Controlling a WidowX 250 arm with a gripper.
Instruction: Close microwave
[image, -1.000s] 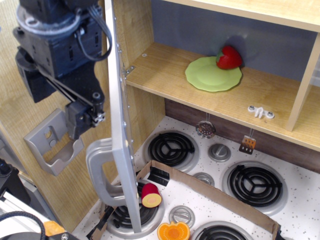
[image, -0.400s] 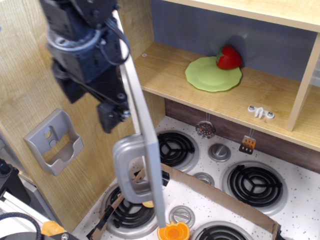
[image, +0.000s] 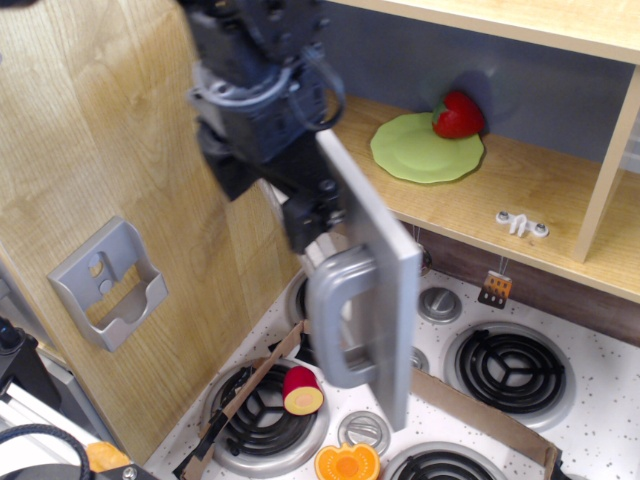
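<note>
Microwave (image: 375, 265): grey door swung partway across wooden compartment, still ajar; silver D-handle (image: 335, 320) faces camera. Gripper (image: 312, 222): black, pressed against door's outer face near top of handle; jaws blurred and partly hidden, state cannot tell. Inside compartment: green plate (image: 425, 148), red strawberry (image: 458, 116) at its rim. Counter (image: 600, 385): 4 stove burners visible. Grey wall holder (image: 108, 283) at left.

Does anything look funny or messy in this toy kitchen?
Yes. A brown cardboard piece lies right across the stove burners, with toy food sitting on the stovetop. The microwave door hangs partly open.
</note>
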